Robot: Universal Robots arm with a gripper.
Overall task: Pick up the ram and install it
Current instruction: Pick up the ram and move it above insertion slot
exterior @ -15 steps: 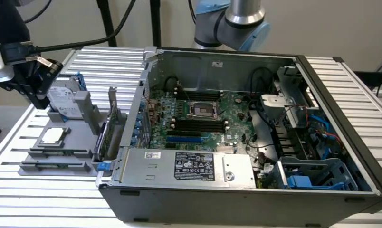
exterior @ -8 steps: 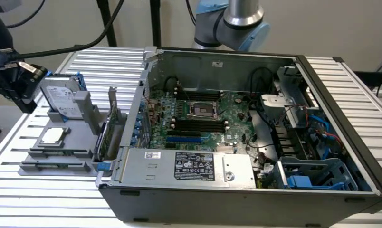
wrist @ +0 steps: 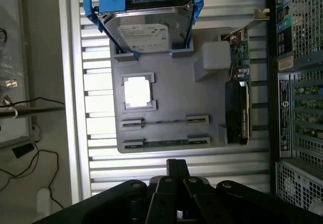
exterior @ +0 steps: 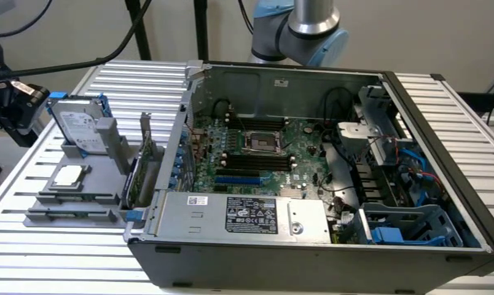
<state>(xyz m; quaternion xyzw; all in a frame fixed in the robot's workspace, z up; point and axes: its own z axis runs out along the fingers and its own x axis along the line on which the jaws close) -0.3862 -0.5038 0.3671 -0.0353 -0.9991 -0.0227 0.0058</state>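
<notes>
A long thin green ram stick [wrist: 165, 143] lies on edge between two small holders on the grey parts stand [wrist: 171, 90]. A second thin stick [wrist: 164, 122] sits in the row beside it. In the exterior view these sticks [exterior: 70, 213] rest at the stand's near end, at the exterior view's left of the case. My gripper [wrist: 177, 165] hangs above the slatted table just off the stand's edge, closest to the green ram stick, with its black fingers together and nothing between them. The black motherboard slots [exterior: 254, 161] lie inside the open computer case [exterior: 313, 246].
On the stand are also a hard drive in a blue bracket [wrist: 144, 30], a square silver processor chip [wrist: 138, 91] and an upright green expansion card [wrist: 238, 98]. The case wall [wrist: 298, 82] stands close beside the stand. Cables [wrist: 30, 108] lie past the table's edge.
</notes>
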